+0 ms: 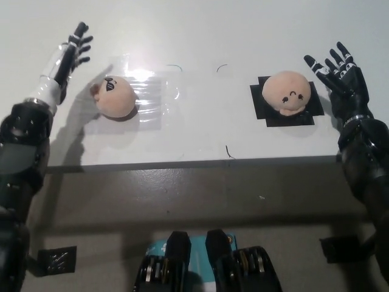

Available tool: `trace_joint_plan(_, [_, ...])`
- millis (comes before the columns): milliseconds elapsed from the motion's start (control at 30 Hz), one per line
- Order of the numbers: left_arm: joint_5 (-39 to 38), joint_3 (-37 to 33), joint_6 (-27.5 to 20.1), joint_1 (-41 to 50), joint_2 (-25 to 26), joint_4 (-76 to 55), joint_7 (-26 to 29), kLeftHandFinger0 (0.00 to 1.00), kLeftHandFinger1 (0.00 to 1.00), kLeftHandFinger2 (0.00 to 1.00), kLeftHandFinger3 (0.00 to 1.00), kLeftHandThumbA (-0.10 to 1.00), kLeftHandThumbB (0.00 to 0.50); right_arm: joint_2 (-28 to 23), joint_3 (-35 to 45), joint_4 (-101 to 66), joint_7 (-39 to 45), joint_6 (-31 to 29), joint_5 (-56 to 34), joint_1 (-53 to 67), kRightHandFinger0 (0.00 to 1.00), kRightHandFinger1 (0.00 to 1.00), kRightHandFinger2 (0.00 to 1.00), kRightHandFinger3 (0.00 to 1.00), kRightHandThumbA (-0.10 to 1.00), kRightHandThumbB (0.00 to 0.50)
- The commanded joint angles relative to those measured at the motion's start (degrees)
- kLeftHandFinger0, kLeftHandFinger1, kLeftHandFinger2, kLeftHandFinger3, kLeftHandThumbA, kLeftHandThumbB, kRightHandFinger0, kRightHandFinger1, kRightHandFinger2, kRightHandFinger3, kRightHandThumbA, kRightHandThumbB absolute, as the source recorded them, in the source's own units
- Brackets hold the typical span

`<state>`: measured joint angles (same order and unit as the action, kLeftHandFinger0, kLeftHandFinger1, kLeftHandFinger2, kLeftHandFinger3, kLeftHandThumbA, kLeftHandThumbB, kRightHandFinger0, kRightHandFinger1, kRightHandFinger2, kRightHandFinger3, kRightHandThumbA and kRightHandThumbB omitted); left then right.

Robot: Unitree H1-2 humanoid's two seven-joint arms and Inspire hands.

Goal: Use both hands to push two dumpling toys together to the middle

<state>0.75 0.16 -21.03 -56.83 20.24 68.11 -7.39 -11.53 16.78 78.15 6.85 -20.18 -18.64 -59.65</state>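
Left dumpling toy (pixel 115 96): on the clear film (pixel 149 91), left of the black patch (pixel 285 106).
Right dumpling toy (pixel 287 92): on that patch.
Left hand (pixel 68 55): released, fingers spread, beside left toy.
Right hand (pixel 338 76): released, fingers spread, just right of the patch.

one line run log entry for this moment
left hand: open, beside left dumpling toy, no contact | right hand: open, beside right dumpling toy on black patch | toys apart on table

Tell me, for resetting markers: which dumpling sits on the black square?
The dumpling by the right hand; the other dumpling sits on clear film.
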Motion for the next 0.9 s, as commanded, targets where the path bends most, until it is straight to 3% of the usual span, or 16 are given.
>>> trace_joint_plan(0, [0.0, 0.3, -4.6, -0.5, -0.3, 0.0, 1.2, 1.0, 1.0, 1.0, 1.0, 1.0, 0.3, 0.3, 0.9, -0.6, 2.2, -3.0, -1.1, -1.2, 1.0, 1.0, 1.0, 1.0, 1.0, 0.143])
trace_joint_plan(133, [-0.4, 0.8, -4.9, 0.8, -0.7, 1.1, 1.5, 1.0, 1.0, 1.0, 1.0, 1.0, 0.321, 0.2, 1.6, -1.0, 2.6, -3.1, -1.3, -0.6, 1.0, 1.0, 1.0, 1.0, 1.0, 0.148])
trace_joint_plan(233, [-1.2, 1.5, -5.3, 1.6, -0.9, 1.4, 1.1, 1.0, 1.0, 1.0, 1.0, 1.0, 0.31, 0.4, 1.8, -1.3, 3.1, -3.4, -1.3, -0.3, 1.0, 1.0, 1.0, 1.0, 1.0, 0.162])
trace_joint_plan(267, [-1.2, 1.6, -5.6, 1.7, -1.1, 1.8, 0.7, 1.0, 1.0, 1.0, 1.0, 1.0, 0.34, 0.5, 1.7, -1.2, 3.1, -3.4, -1.2, -0.1, 1.0, 1.0, 1.0, 1.0, 1.0, 0.175])
trace_joint_plan(333, [-0.6, 1.2, -5.9, 2.2, -1.5, 2.0, 1.1, 1.0, 1.0, 1.0, 1.0, 1.0, 0.353, 1.0, 1.9, -1.0, 3.2, -3.3, -1.5, 0.2, 1.0, 1.0, 1.0, 1.0, 1.0, 0.199])
trace_joint_plan(567, [-1.2, 1.5, -5.6, 4.3, -3.8, 0.4, 0.8, 1.0, 1.0, 1.0, 1.0, 1.0, 0.361, 3.2, 1.9, -0.7, 3.0, -3.0, -1.8, 1.7, 1.0, 1.0, 1.0, 1.0, 1.0, 0.159])
trace_joint_plan(700, [-0.8, 1.4, -5.7, 4.6, -4.7, -0.6, 1.0, 1.0, 1.0, 1.0, 1.0, 1.0, 0.359, 5.0, 2.5, -0.3, 3.5, -2.3, -2.6, 1.8, 1.0, 1.0, 1.0, 1.0, 0.98, 0.168])
trace_joint_plan(733, [-1.3, 1.6, -5.8, 4.6, -5.0, -0.3, 0.5, 1.0, 1.0, 1.0, 1.0, 1.0, 0.357, 5.7, 2.6, -0.3, 3.5, -2.2, -2.7, 1.9, 1.0, 1.0, 1.0, 1.0, 0.98, 0.149])
trace_joint_plan(767, [-1.6, 1.8, -5.7, 4.5, -5.2, -0.1, 0.2, 1.0, 1.0, 1.0, 1.0, 1.0, 0.359, 6.3, 2.7, -0.2, 3.4, -2.2, -2.7, 2.0, 1.0, 1.0, 1.0, 1.0, 0.95, 0.153])
trace_joint_plan(867, [-1.9, 2.0, -4.9, 4.3, -6.4, -0.9, -0.1, 1.0, 1.0, 1.0, 1.0, 1.0, 0.358, 8.0, 2.2, 0.1, 2.8, -2.8, -2.0, 1.9, 1.0, 1.0, 1.0, 1.0, 1.0, 0.168])
